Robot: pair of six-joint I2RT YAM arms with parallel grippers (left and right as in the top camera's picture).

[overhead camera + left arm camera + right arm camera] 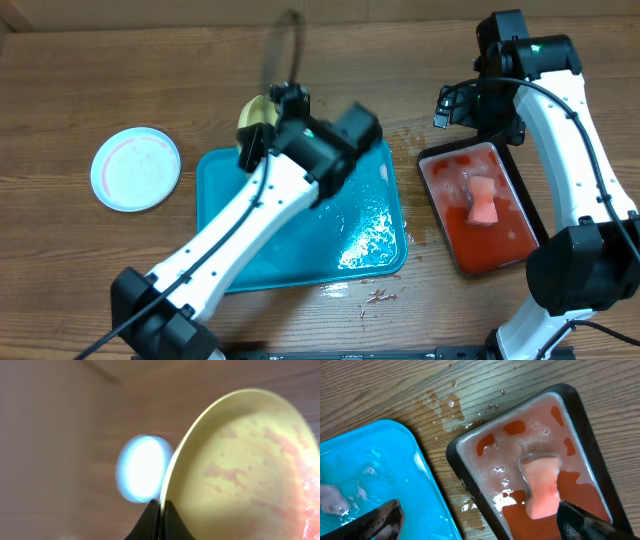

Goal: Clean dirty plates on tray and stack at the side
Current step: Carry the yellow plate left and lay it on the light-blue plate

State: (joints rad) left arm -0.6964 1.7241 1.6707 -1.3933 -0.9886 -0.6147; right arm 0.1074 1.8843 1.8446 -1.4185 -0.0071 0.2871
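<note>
One at a time: with left gripper [161, 508] clamped shut on rim of yellow plate [240, 470], upper centre by tray [215, 185], hold steady; lower wide-open, empty right gripper [480, 519] onto sponge [543, 485], right of frame, before wiping smears.

This looks like a robotics lab bench dressed up as a washing-up station rather than a lived-in kitchen. Two white-and-black machines, the left arm [250, 215] and the right arm [575, 130], trail black cables over a wood-grain tabletop [60, 90], and a green light [541, 46] glows on the right arm's casing. The props are cheap plastic. A wet turquoise tray [215, 185] lies close by the left hand [161, 512], which pinches a sauce-smeared pale yellow plate [240, 475]. A black tray [592, 447] of red liquid with a pink sponge [542, 485] sits below the right hand [482, 522]. A white plate [135, 168] lies well off to the left hand's left.
</note>
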